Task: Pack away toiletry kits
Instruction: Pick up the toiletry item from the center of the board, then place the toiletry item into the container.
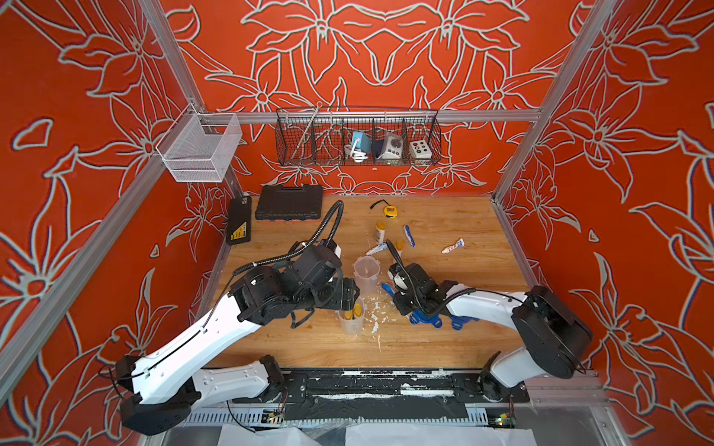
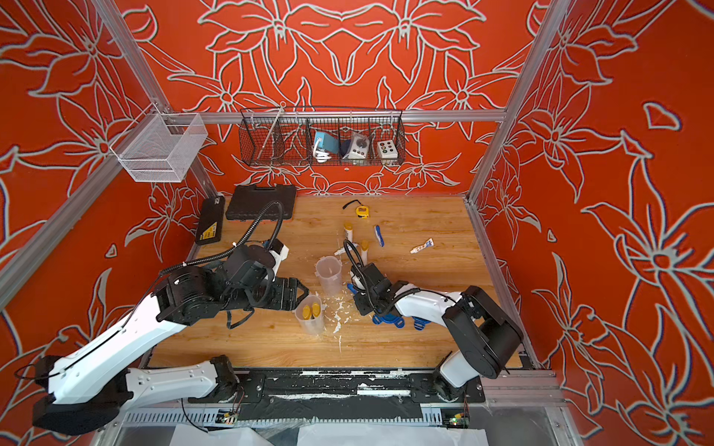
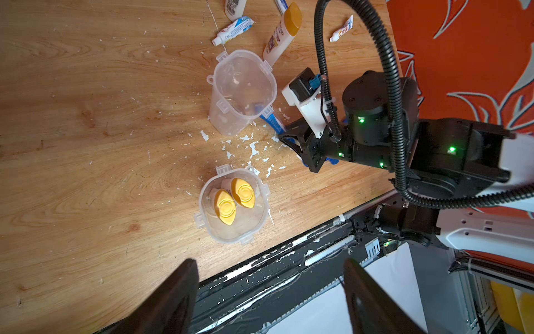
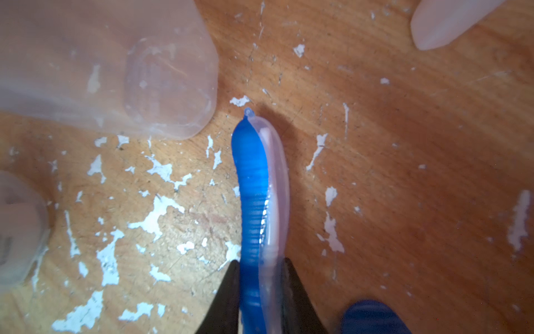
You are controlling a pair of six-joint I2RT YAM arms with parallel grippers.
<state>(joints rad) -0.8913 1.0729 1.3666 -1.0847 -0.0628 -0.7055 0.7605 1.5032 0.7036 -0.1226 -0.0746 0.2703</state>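
My right gripper [image 4: 261, 267] is clenched on the blue toothbrush [image 4: 250, 185], which apparently lies on the desk [image 4: 404, 173]; my left gripper [image 3: 270, 269] hangs released near the bottle-holding cup [image 3: 231, 237].

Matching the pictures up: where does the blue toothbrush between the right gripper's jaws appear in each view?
In a top view: blue toothbrush mid-table, beside the empty cup.
In a top view: same place.
Left wrist: beside that cup's base.
Right wrist: centre, in the right gripper's jaws.
Shared landmark: the empty cup.
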